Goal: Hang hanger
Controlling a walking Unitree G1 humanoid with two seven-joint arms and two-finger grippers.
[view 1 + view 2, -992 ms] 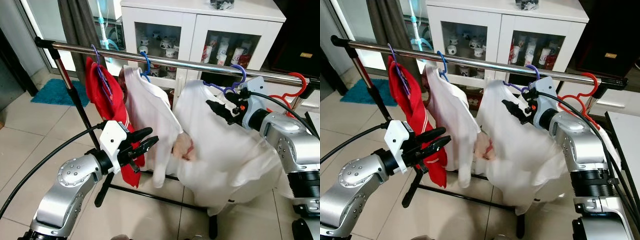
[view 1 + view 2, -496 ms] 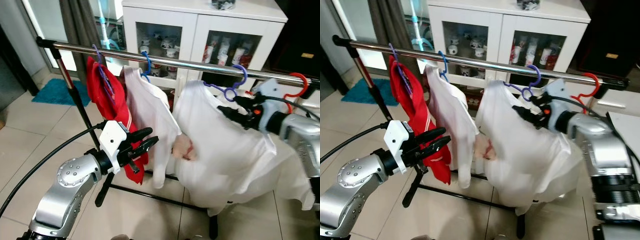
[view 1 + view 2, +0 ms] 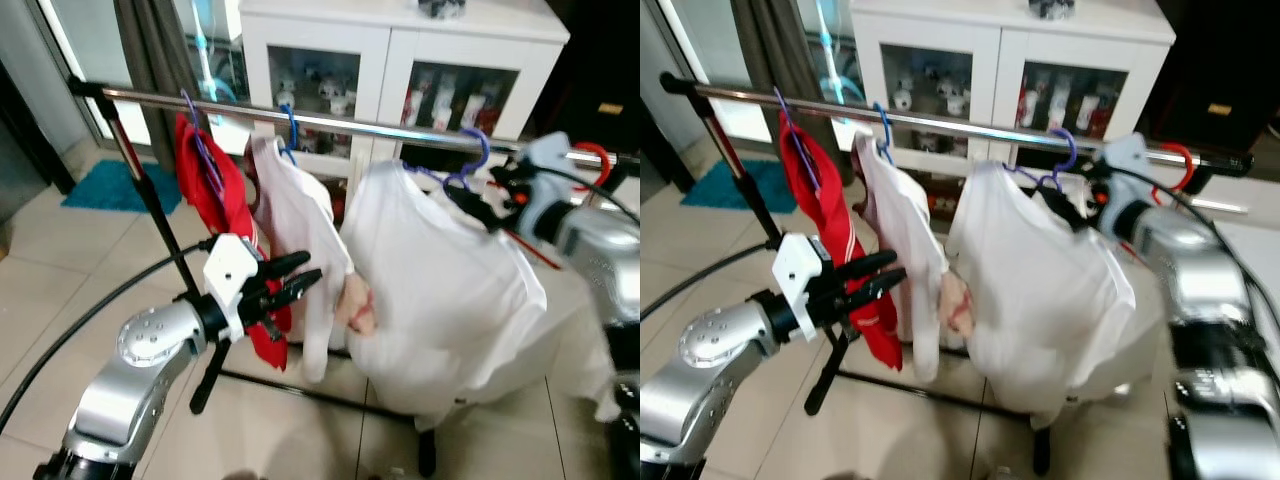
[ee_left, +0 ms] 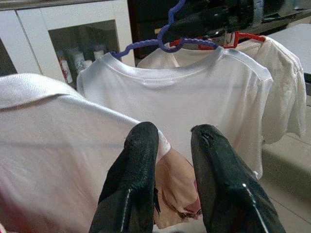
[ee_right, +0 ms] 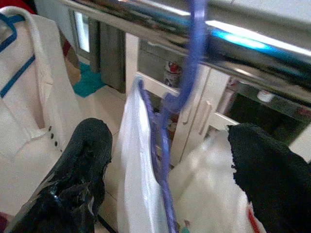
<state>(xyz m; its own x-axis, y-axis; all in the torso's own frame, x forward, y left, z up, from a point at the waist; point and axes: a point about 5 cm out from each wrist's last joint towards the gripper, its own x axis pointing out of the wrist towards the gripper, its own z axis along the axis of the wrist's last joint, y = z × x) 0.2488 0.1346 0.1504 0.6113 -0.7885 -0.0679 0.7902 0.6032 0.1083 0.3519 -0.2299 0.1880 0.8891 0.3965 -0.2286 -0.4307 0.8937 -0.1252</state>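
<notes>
Four hangers sit on your chrome rail (image 3: 330, 120) right now, and the one you care about is the purple hanger (image 3: 468, 168): its hook is over the rail, with a white t-shirt (image 3: 440, 290) draped on it, just beside the red hanger (image 3: 592, 158) at the rail's right end. Your right tool (image 3: 482, 208) is up by that hanger's neck, a bit below the rail; in the right wrist view its fingers (image 5: 77, 174) are spread wide either side of the purple hook, not touching it. Further left along the rail you've got a white polo shirt (image 3: 295, 230) on a blue hanger (image 3: 290, 128), then a red garment (image 3: 215, 190). Your left tool (image 3: 290, 285) hangs well below the rail, in front of the red garment, fingers slightly parted with nothing in them.
</notes>
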